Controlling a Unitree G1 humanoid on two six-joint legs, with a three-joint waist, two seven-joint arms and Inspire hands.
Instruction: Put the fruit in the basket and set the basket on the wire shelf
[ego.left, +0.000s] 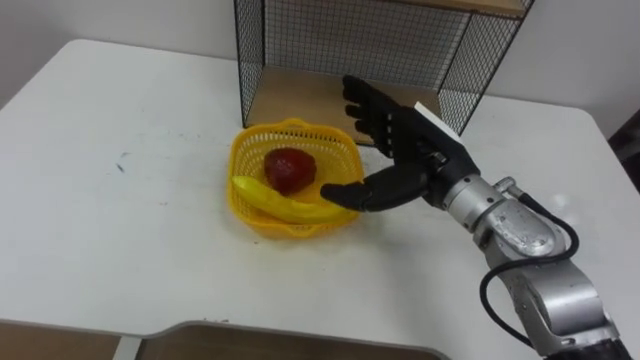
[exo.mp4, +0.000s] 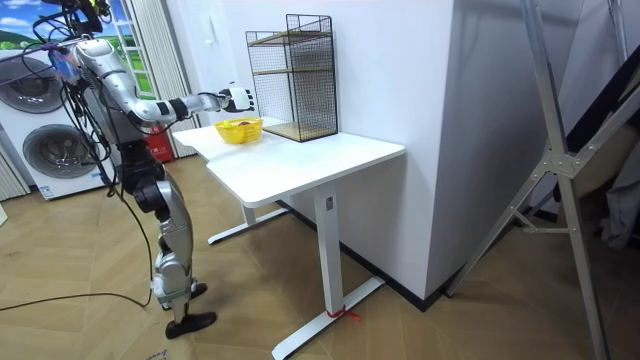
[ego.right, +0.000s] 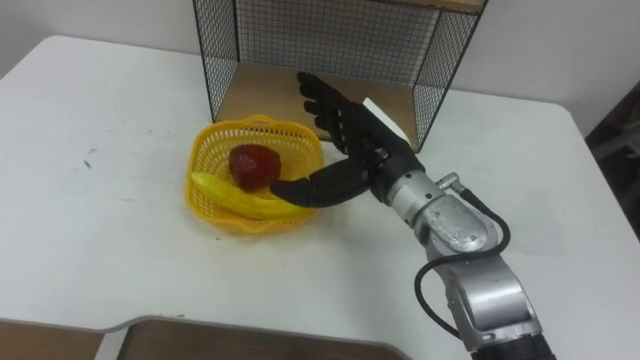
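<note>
Right hand (ego.left: 405, 150) spread wide, grasping nothing, thumb by the right rim of yellow basket (ego.left: 243, 160) holding red apple (ego.left: 290, 168) and banana (ego.left: 285, 205), wire shelf (ego.left: 350, 40) just behind it.

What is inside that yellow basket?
A red fruit and a banana lie in the basket. Its bottom beneath them is hidden. The open robot hand is beside it.

wire shelf (ego.left: 380, 45) at the bench (ego.left: 120, 230) far edge: top cut off by my upper frame edge | basket (ego.left: 248, 150): rim toward the bench's right edge partly behind my right hand (ego.left: 405, 150) | room view: fruit (exo.mp4: 240, 127) too small for me to tell apart
</note>
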